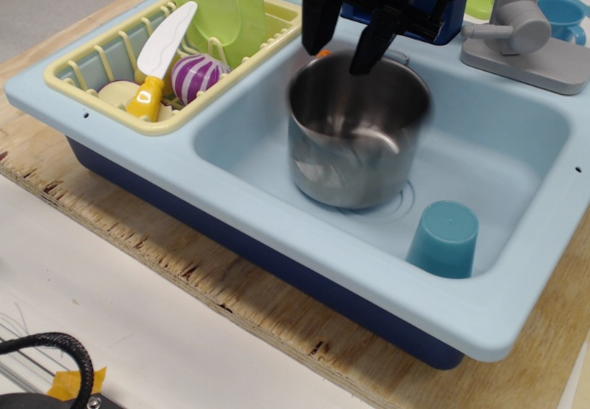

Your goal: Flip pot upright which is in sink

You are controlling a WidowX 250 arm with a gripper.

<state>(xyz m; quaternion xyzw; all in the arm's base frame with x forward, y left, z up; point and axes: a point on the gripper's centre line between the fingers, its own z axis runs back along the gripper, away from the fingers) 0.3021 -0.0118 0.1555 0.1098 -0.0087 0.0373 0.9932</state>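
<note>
The shiny steel pot (355,151) stands upright in the basin of the light blue sink (498,133), its mouth facing up. It is motion-blurred. My black gripper (346,39) hangs just above the pot's far rim with its two fingers (318,22) spread apart. The fingers hold nothing and look clear of the pot. One of the pot's wire handles shows at its far rim.
A teal cup (444,239) stands upside down in the basin's front right corner. The grey faucet (521,36) is at the back right. The yellow dish rack (83,59) on the left holds a green plate (221,8), a toy knife (161,54) and a striped ball (195,77).
</note>
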